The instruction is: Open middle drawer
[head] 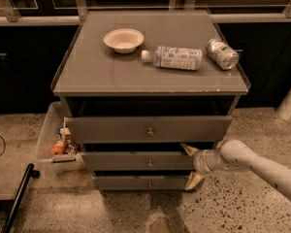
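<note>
Nearest, at the lower left, a black pole (18, 198) slants across the speckled floor (233, 212). Just beyond it stands a grey cabinet with three drawer fronts stacked one above another. The lowest drawer (131, 182) has the narrowest front. Above it sits the middle drawer (126, 161), a wide, shallow grey front with a small round knob (149, 163) at its centre. It stands slightly forward of the lowest front, and its inside is hidden under the drawer above. The pale arm (262, 166) comes in from the lower right and puts the gripper (190, 165) at the right end of the middle drawer. Its two fingers are spread wide, one by the front's top edge and one by the lowest drawer's right end; whether they touch either cannot be told. The top drawer (111, 129), taller and widest, juts out furthest. A clear plastic bin (47, 135) with small colourful items sits beside the cabinet's left side. Further back, on the cabinet's grey surface (97, 72), are an upright white bowl (123, 39), a plastic bottle (173, 58) lying on its side, and a can (222, 54) also on its side at the right.
</note>
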Controlling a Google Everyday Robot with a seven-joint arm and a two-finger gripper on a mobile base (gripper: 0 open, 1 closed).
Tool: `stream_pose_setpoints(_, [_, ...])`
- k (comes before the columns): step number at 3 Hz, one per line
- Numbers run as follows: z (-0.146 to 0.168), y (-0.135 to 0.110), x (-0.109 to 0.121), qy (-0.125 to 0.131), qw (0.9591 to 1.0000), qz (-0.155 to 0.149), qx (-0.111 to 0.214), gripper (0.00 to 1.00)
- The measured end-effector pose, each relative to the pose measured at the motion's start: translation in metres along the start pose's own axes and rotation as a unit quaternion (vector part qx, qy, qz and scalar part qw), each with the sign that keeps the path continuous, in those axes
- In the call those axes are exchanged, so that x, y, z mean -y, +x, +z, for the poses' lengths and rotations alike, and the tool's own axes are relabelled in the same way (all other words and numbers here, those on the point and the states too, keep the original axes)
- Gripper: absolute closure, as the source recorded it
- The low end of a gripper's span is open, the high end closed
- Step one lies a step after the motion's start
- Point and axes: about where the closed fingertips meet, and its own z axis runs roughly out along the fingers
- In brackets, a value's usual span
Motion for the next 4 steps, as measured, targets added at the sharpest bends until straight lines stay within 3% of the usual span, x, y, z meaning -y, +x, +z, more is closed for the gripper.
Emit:
stream_pose_setpoints(1, [0.0199, -0.0018, 0.0132, -0.017, 0.9994, -0.03, 0.005, 0.0])
stream_pose_setpoints(2, [0.0237, -0.0004, 0.0129, -0.019, 0.9994, -0.029, 0.004, 0.0])
stream_pose_setpoints(4, [0.0238, -0.0005, 0.0127, -0.02, 0.9994, -0.029, 0.004, 0.43])
